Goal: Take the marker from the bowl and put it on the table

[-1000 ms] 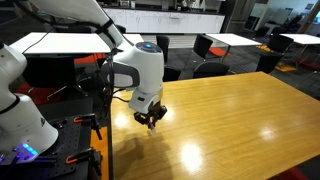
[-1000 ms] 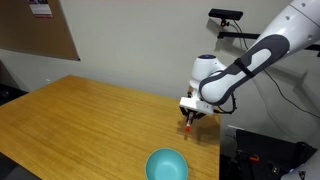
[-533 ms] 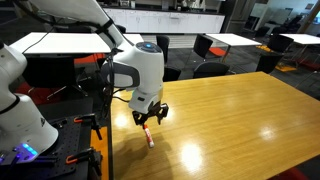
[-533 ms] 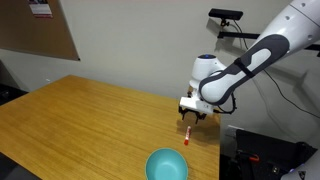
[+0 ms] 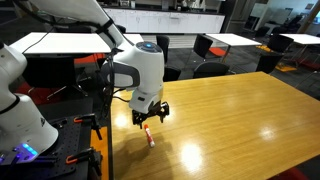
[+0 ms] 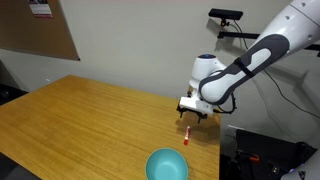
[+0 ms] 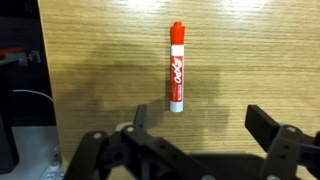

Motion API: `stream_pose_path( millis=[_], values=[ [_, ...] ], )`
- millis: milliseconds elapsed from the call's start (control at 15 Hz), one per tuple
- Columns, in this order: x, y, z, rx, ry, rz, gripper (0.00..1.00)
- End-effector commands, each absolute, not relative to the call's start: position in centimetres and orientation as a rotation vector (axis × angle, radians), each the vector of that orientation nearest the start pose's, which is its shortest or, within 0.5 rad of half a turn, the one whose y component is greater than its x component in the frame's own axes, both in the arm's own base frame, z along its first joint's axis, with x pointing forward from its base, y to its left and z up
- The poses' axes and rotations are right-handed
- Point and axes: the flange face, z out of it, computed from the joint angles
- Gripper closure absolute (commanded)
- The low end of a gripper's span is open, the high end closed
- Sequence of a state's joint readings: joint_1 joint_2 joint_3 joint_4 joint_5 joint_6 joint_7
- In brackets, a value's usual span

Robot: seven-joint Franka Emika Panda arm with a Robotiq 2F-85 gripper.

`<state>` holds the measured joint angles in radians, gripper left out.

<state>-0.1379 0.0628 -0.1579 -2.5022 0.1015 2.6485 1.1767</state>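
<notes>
The red marker (image 7: 177, 67) lies flat on the honey-yellow table (image 7: 250, 50), free of any grip. In both exterior views the marker (image 5: 148, 136) (image 6: 187, 135) rests near the table's edge, just under the gripper. My gripper (image 7: 203, 125) hovers above it, open wide, with nothing between the fingers (image 7: 272, 128). From outside, the gripper (image 5: 149, 116) (image 6: 192, 112) hangs a short way over the table (image 5: 230, 120). The teal-blue bowl (image 6: 167, 165) stands empty on the table (image 6: 90, 120), apart from the marker.
The table edge runs close beside the marker (image 7: 42, 90), with dark floor and cables past it. White-topped tables (image 5: 45, 42) and chairs (image 5: 208, 47) stand behind. A corkboard (image 6: 40, 30) hangs on the wall. Robot base equipment (image 5: 40, 140) sits beside the table.
The gripper was shut on the marker just above the table; it has opened fully and the marker now lies on the table. The arm has hardly moved.
</notes>
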Motion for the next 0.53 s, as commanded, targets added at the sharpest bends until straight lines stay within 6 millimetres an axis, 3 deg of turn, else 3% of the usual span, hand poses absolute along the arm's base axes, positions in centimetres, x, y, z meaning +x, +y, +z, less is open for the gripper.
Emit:
stream_pose_path(
  millis=[0, 467],
  values=[
    [45.4, -14.1, 28.0, -2.183, 2.135, -0.087, 0.00],
    [44.4, -12.9, 31.3, -2.222, 2.096, -0.193, 0.00]
  ],
)
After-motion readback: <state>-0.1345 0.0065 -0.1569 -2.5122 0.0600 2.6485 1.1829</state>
